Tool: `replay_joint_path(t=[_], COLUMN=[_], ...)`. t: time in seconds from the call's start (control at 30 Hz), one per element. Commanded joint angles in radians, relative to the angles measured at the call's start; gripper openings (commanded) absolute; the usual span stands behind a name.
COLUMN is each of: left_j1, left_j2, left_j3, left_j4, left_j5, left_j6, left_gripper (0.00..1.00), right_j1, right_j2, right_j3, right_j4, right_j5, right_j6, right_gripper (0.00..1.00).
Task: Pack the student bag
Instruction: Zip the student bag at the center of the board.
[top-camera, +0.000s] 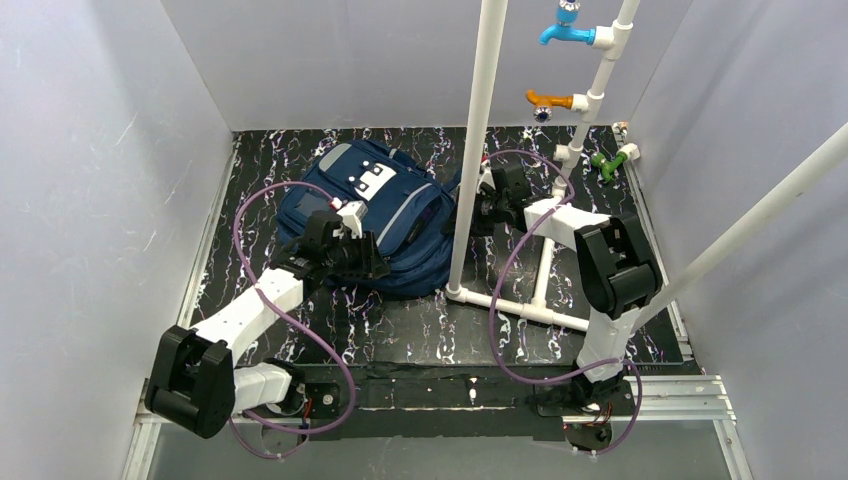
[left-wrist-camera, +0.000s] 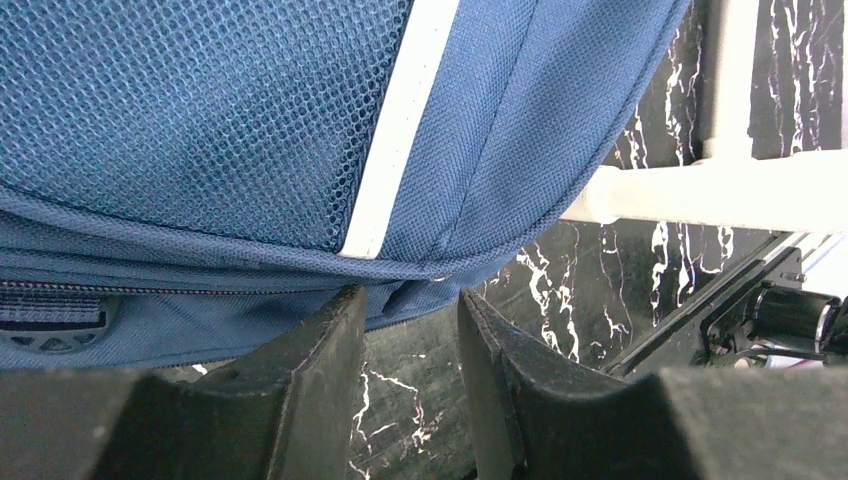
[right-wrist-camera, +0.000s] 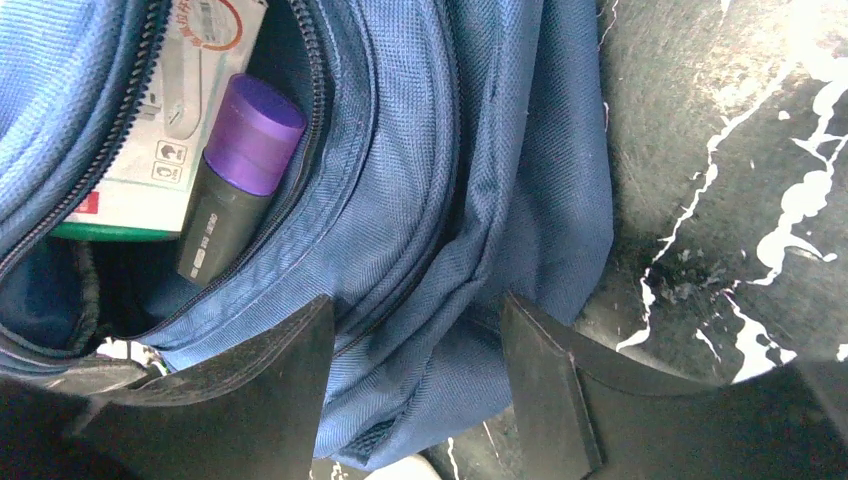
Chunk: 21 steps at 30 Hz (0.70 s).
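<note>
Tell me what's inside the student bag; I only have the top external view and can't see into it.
Observer: Right wrist view: the student bag is unzipped, and a grey tube with a purple cap sits inside.
Operator: Anything else in there?
Observer: A white printed box lies beside the tube, in the same compartment.
Operator: And on the left side?
Observer: Left wrist view: the left fingers stand apart at the bag's lower seam, tabletop showing between them.

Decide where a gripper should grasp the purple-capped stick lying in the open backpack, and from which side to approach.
Probably the purple cap: the thickest, most exposed part of the stick. Come straight in through the open zip mouth of the backpack, since the white box crowds one flank and the zip edge the other.
</note>
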Motion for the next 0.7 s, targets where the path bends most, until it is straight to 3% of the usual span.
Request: replay_joint_path(t=[0.0, 0.23, 0.5, 0.67], left_j1=[-0.01, -0.019, -0.019, -0.039], left_j2=[-0.008, 0.047, -0.016, -0.083], left_j3=[-0.026, -0.043, -0.071, -0.079], left_j4=[0.107, 0.152, 0.17, 0.165], left_j5=[-0.008, 0.018, 0.026, 0.063], left_j6=[-0.037, -0.071, -0.157, -0.28], left_gripper=[0.37, 0.25, 0.0, 0.0], right_j1=[0.001, 0.008, 0.03, 0.047], right_j2=[0.031, 0.026, -0.004, -0.052], right_j3=[0.028, -0.043, -0.12, -0.173], right_j4=[0.095, 0.215, 0.324, 0.397], right_j5=[-0.056, -0.12, -0.134, -0.096], right_j6=[0.042, 0.128, 0.196, 0.222], right_gripper=[0.66, 0.49, 0.19, 0.04])
